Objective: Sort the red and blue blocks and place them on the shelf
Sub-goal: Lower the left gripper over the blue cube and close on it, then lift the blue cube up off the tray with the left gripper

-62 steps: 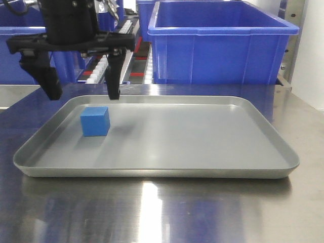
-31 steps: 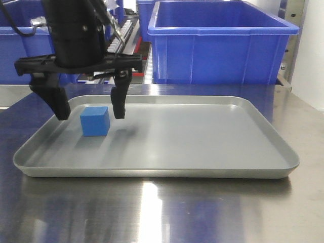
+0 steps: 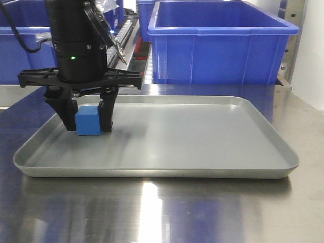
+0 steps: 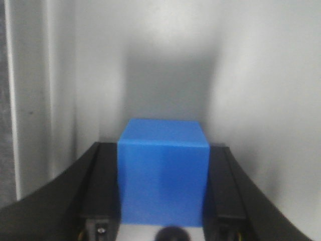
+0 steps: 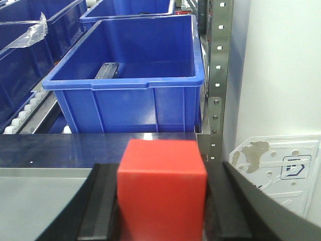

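Left gripper point(image 3: 88, 126): fingers closed against both sides of the blue block point(image 4: 163, 170), low on it.
Right gripper point(image 5: 161, 211): clamped on the red block point(image 5: 161, 186), facing the shelf point(image 5: 215, 60).
Tray point(image 3: 152, 172): blue block rests on its floor, near the left rim; lift straight up first.
Blue block: centred between the pads; squeeze evenly to avoid twisting.

Bright blue cube point(image 3: 88, 123), bright red cube point(image 5: 161, 188) — dull grey tray point(image 3: 152, 172), deep blue bins point(image 3: 217, 50), silvery tabletop point(image 3: 152, 212)
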